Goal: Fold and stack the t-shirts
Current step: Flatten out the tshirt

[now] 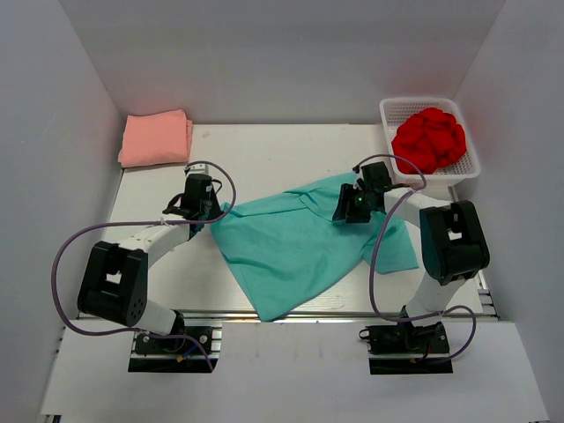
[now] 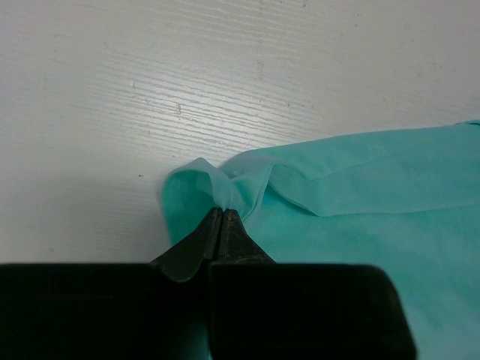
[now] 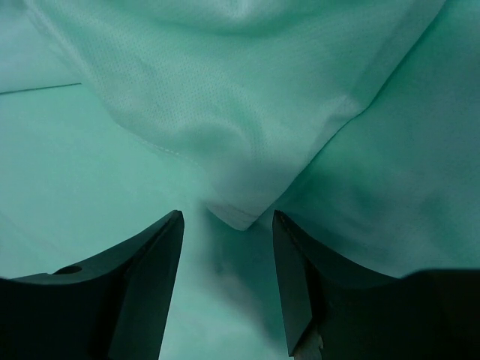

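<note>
A teal t-shirt (image 1: 304, 242) lies spread and rumpled across the middle of the table. My left gripper (image 1: 211, 214) is shut on its left corner; the pinched fabric (image 2: 225, 187) bunches just ahead of the closed fingertips (image 2: 220, 214). My right gripper (image 1: 345, 210) stands open over the shirt's upper right part. A folded point of teal cloth (image 3: 238, 214) sits just ahead of the gap between its fingers (image 3: 154, 255), not gripped. A salmon-pink t-shirt (image 1: 157, 138) lies folded at the back left. A red t-shirt (image 1: 429, 138) is bunched up in the basket.
The white mesh basket (image 1: 393, 113) stands at the back right corner. White walls close in the table on the left, back and right. Bare white tabletop (image 1: 273, 150) shows behind the teal shirt.
</note>
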